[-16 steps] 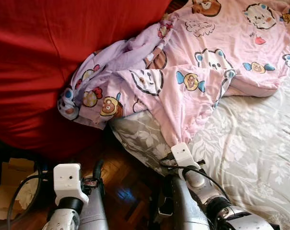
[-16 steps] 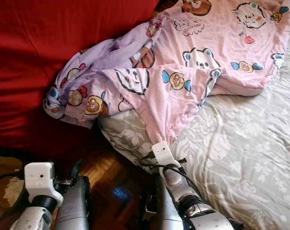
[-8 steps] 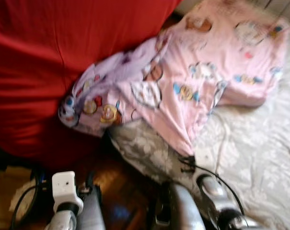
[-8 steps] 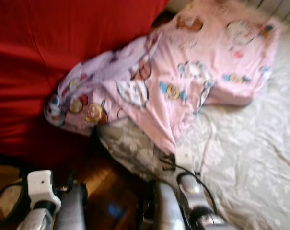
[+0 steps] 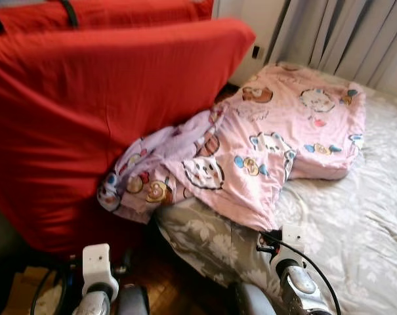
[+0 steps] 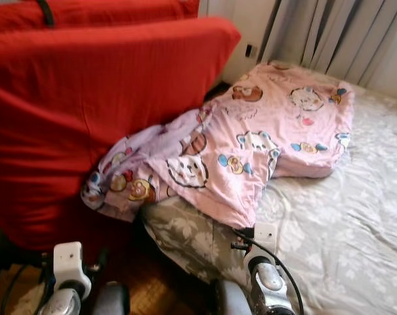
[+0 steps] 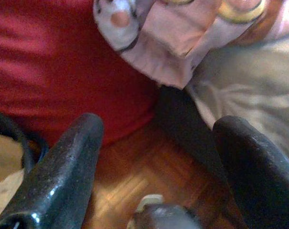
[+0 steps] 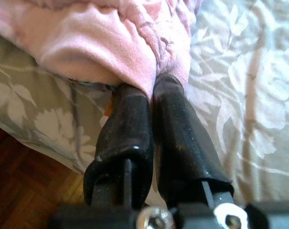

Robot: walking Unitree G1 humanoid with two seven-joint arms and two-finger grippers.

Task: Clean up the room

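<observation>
The blanket (image 5: 264, 141) lies across the bed's (image 5: 355, 223) left edge, its corner spilling against the cushion (image 5: 100, 111) standing left of the bed; curtains (image 5: 342, 36) hang behind.

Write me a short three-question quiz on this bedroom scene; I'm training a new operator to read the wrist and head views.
1. True or false: the right hand has its fingers pinched on the corner of the pink cartoon blanket.
2. Which lies under the blanket on the bed? A) a grey floral sheet B) a blue towel C) a bare mattress
3. Fill in: the left hand hangs open above the wooden ____, beside the red cushion.

Key: 1 true; 2 A; 3 floor.
</observation>
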